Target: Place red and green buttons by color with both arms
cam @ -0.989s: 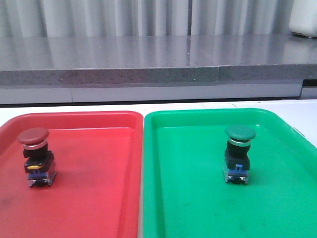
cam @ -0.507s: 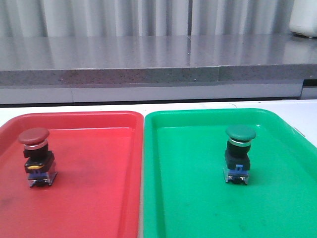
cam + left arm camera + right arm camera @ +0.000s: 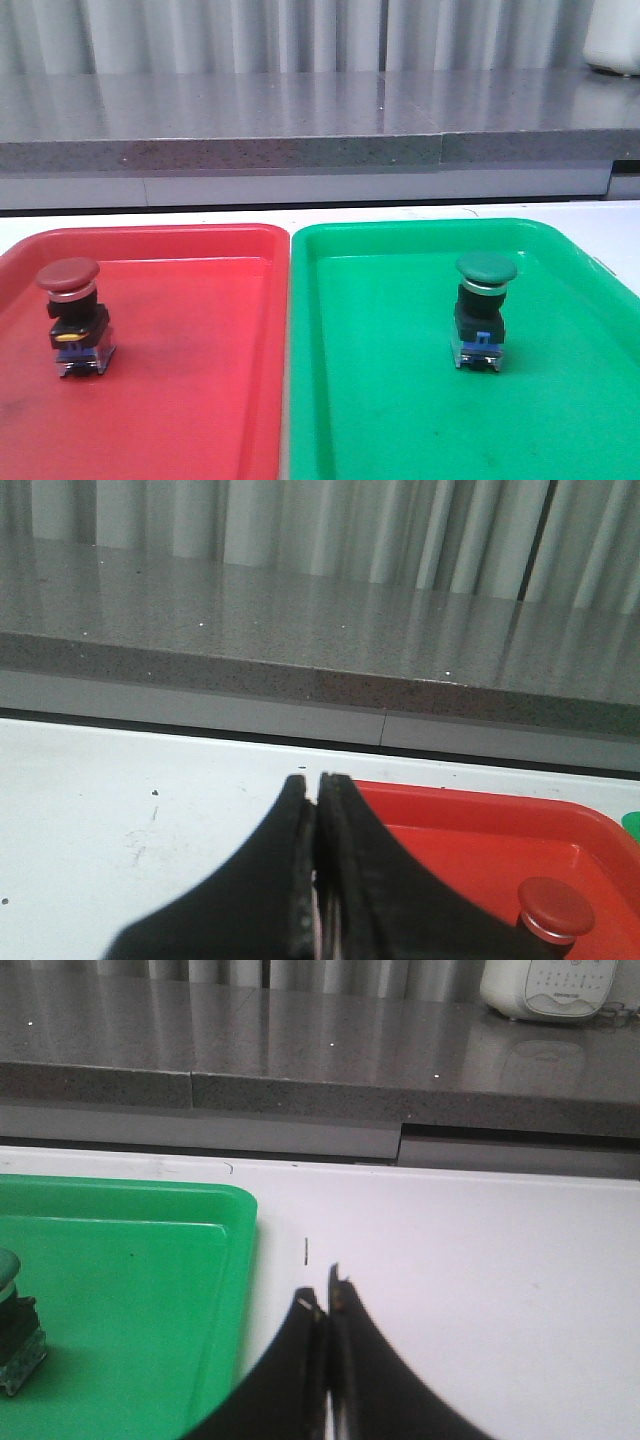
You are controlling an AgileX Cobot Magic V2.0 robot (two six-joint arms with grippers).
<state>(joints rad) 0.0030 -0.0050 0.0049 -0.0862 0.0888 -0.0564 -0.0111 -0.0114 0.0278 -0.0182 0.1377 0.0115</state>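
Observation:
The red button stands upright in the red tray, at its left side. Its cap also shows in the left wrist view. The green button stands upright in the green tray, right of its middle. Part of it shows in the right wrist view. My left gripper is shut and empty, over the white table beside the red tray's outer edge. My right gripper is shut and empty, over the white table beside the green tray's outer edge. Neither arm shows in the front view.
The two trays lie side by side, nearly touching, on a white table. A grey stone ledge runs along the back. A white appliance stands on the ledge at the far right.

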